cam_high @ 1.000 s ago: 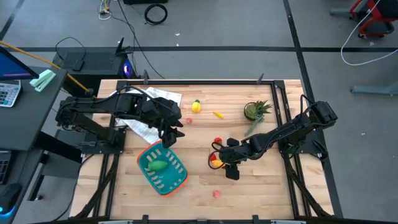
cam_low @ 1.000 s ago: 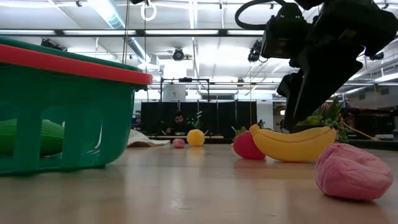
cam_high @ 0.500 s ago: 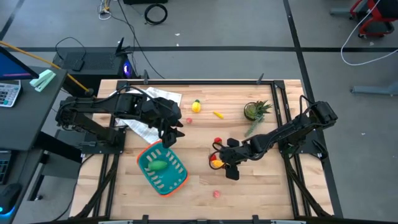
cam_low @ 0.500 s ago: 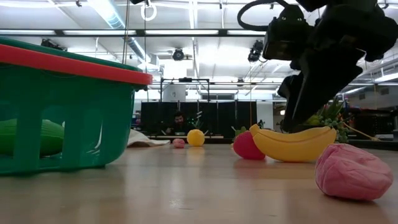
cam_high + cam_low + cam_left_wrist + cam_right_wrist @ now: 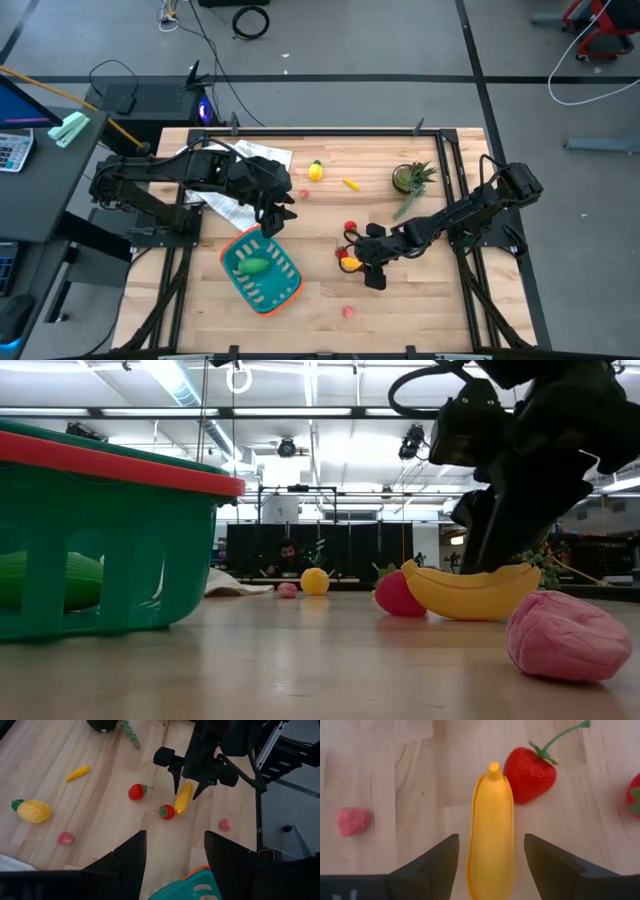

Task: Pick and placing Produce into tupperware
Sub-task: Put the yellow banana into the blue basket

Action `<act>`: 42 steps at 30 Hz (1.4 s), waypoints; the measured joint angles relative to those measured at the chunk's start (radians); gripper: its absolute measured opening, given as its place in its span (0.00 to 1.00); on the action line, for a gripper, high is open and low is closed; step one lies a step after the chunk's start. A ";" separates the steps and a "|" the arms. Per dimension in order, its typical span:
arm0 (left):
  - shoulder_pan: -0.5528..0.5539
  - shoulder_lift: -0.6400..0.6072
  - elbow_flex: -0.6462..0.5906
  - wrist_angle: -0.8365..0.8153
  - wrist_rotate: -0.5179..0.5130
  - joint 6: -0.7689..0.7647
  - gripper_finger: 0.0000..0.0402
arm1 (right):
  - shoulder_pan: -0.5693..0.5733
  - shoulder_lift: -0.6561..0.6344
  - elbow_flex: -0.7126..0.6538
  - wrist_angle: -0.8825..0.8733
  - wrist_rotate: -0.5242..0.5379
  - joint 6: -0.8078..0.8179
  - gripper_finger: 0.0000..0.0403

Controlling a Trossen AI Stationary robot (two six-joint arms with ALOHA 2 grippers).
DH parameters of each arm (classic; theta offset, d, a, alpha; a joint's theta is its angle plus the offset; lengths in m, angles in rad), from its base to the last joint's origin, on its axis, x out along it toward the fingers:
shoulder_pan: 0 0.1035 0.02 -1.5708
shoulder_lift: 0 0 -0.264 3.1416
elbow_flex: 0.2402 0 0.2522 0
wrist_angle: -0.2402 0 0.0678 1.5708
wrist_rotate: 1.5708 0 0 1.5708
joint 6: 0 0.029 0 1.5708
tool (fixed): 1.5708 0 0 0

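Note:
My right gripper (image 5: pixel 490 838) is open, pointing down over the yellow banana (image 5: pixel 490 835), one finger on either side and a small gap at each. The banana (image 5: pixel 347 262) lies flat on the table beside two red strawberries (image 5: pixel 350 228). My left gripper (image 5: pixel 279 214) hangs open above the far corner of the teal tupperware (image 5: pixel 285 290). A green vegetable (image 5: pixel 254 266) lies on the tupperware's ribbed bottom. The yellow pineapple (image 5: pixel 316 171), an orange piece (image 5: pixel 351 184) and a pink piece (image 5: pixel 348 311) rest on the wood.
A potted plant (image 5: pixel 410 180) stands by the far right, and papers (image 5: pixel 235 165) lie at the far left under the left arm. Another pink piece (image 5: pixel 303 194) sits near the pineapple. In the low view a pink piece (image 5: pixel 565 635) lies close in front of the banana (image 5: pixel 470 590).
My right gripper has shifted slightly down over the banana and has stayed open. The banana and the other produce have not moved.

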 joint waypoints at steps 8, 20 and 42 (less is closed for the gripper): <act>0.000 0.000 -0.001 0.004 -0.015 0.000 0.51 | 0.030 0.110 0.004 0.081 -0.010 0.012 0.58; 0.013 0.000 -0.001 0.019 -0.016 -0.003 0.52 | 0.021 0.158 0.052 0.081 0.019 0.005 0.56; 0.049 -0.019 0.057 0.039 -0.015 -0.053 0.47 | -0.031 -0.036 0.206 0.129 0.002 0.027 0.43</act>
